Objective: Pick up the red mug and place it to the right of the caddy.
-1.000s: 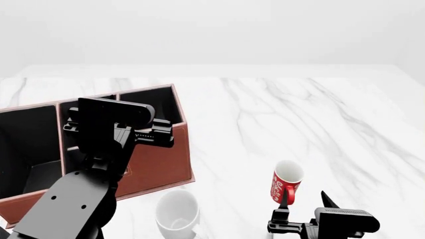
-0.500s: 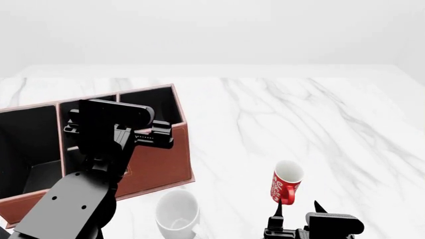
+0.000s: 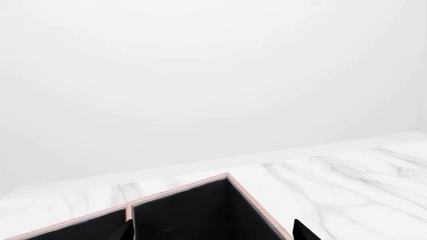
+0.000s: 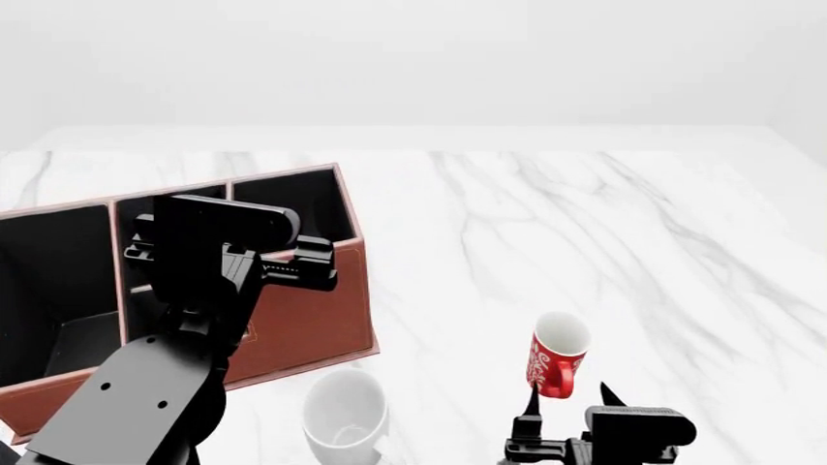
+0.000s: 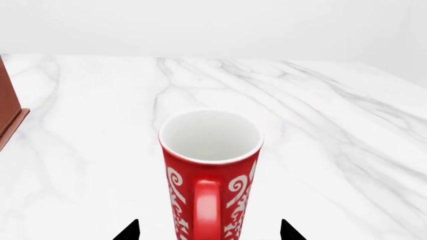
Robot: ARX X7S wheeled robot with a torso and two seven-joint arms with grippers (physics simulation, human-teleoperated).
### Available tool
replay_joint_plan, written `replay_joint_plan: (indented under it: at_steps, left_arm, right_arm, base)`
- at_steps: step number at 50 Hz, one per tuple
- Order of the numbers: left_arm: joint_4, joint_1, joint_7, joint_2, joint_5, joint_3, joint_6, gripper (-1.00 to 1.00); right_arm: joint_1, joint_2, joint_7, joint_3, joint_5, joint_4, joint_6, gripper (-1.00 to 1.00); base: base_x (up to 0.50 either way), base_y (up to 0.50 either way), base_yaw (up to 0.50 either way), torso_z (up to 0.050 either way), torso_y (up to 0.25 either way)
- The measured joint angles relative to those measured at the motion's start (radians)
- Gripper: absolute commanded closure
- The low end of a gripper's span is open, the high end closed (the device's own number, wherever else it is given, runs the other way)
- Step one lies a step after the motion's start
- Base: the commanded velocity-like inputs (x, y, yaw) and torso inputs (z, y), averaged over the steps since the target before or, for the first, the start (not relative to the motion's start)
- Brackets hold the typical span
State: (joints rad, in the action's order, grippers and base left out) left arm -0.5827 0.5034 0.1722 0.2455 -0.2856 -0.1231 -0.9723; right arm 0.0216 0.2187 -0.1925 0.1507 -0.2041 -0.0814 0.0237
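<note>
The red mug (image 4: 557, 354) stands upright on the marble table, right of the caddy (image 4: 304, 320), its handle facing the robot. My right gripper (image 4: 568, 397) is open just in front of the mug at the bottom edge of the head view. In the right wrist view the mug (image 5: 211, 170) fills the centre, its handle between my spread fingertips (image 5: 131, 232), untouched. My left gripper (image 4: 300, 262) is open and empty above the caddy's right compartment; the left wrist view shows the caddy's black-lined compartments (image 3: 193, 215) below it.
A larger plain white mug (image 4: 345, 415) stands in front of the caddy's right end, left of the red mug. The marble table (image 4: 582, 223) stretches back and right. The caddy's corner shows in the right wrist view (image 5: 8, 107).
My right gripper has shifted left and slightly forward toward the red mug, lining up behind its handle. The mug, the caddy and the left arm have not moved.
</note>
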Motion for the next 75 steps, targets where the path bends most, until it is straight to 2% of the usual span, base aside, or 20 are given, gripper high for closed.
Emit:
replay_joint_plan:
  at_steps: [15,16,45,54,64,75]
  left_arm:
    - [0.004,-0.001,0.004,0.004,-0.006,-0.002,0.005,-1.00]
    - [0.005,-0.001,0.004,0.005,-0.006,-0.002,0.006,-1.00]
    - [0.008,-0.009,0.013,0.013,-0.018,-0.005,0.014,-1.00]
    - [0.010,-0.009,0.016,0.015,-0.022,-0.005,0.015,-1.00]
    - [0.016,-0.009,0.017,0.018,-0.025,-0.007,0.020,-1.00]
    - [0.024,-0.004,0.020,0.020,-0.029,-0.011,0.022,-1.00]
  right_arm:
    - [-0.047,-0.009,0.002,0.012,-0.002,-0.074,-0.008,-1.00]
    - [-0.050,-0.009,0.002,0.012,-0.002,-0.078,-0.009,1.00]
    - [-0.079,-0.005,0.000,0.025,-0.015,-0.122,-0.019,1.00]
    - [-0.120,0.015,0.032,0.062,-0.012,-0.066,0.006,1.00]
    - [-0.255,-0.002,0.114,0.126,-0.035,-0.078,0.091,1.00]
    - [-0.466,-0.093,0.196,0.196,-0.018,-0.369,0.032,1.00]
  base:
    - [0.00,0.00,0.00,0.000,0.000]
    - [0.00,0.00,0.00,0.000,0.000]
    - [0.00,0.00,0.00,0.000,0.000]
    - [0.00,0.00,0.00,0.000,0.000]
    - [0.00,0.00,0.00,0.000,0.000]
    - [0.00,0.00,0.00,0.000,0.001]
